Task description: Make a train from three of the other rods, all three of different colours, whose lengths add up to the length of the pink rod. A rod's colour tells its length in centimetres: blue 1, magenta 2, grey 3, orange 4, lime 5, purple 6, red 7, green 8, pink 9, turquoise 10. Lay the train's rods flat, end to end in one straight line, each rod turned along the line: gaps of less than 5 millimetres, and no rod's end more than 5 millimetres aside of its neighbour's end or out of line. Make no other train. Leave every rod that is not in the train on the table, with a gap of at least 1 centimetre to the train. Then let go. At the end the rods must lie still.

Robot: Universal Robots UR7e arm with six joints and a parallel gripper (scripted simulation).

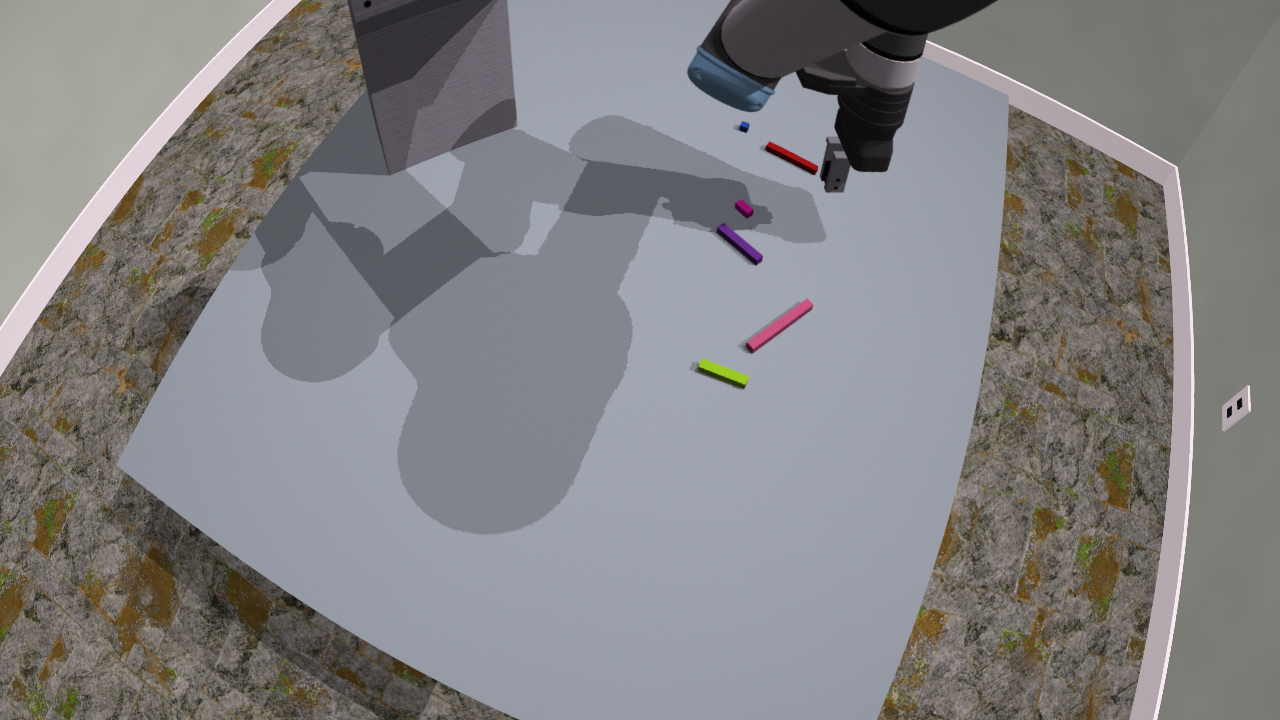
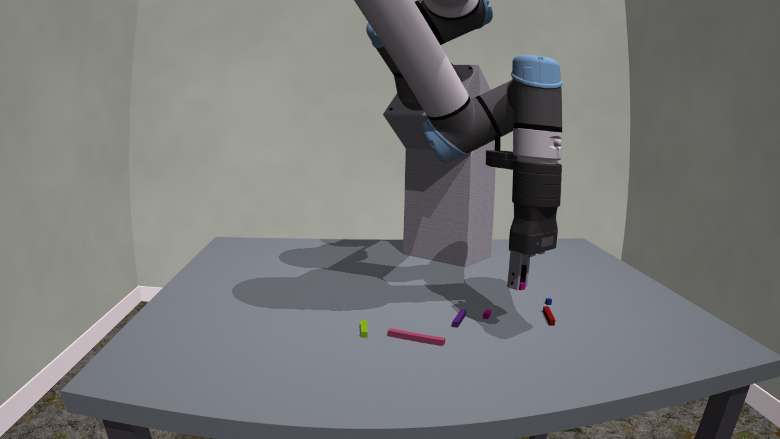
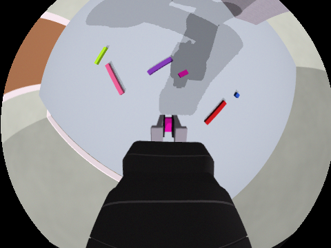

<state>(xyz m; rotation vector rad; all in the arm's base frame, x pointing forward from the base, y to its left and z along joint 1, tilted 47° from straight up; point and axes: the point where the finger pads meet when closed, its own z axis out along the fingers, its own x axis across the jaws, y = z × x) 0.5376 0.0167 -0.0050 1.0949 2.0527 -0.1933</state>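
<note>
The flat grey table (image 2: 218, 355) carries most of the loose rods in its right half. Over them, the grey and blue six-joint arm (image 2: 414, 60) reaches from its grey block pedestal (image 2: 436, 218). The black two-finger gripper (image 2: 516, 283) points straight down above the table, clamped on a short magenta rod (image 3: 168, 124).

The long pink rod (image 1: 779, 325) and the lime rod (image 1: 722, 372) lie near and left. The red rod (image 1: 791, 157) is right of the gripper, and the purple rod (image 1: 739, 243) left of it. A second short magenta rod (image 1: 743, 207) sits just beyond the purple one, and the tiny blue cube rod (image 1: 743, 127) beyond the red.

The step in hand looks like carrying magenta. Next, I judge, it must be laid flat in line with one end of the purple rod, with blue to follow.

No brand, label or writing can be read
</note>
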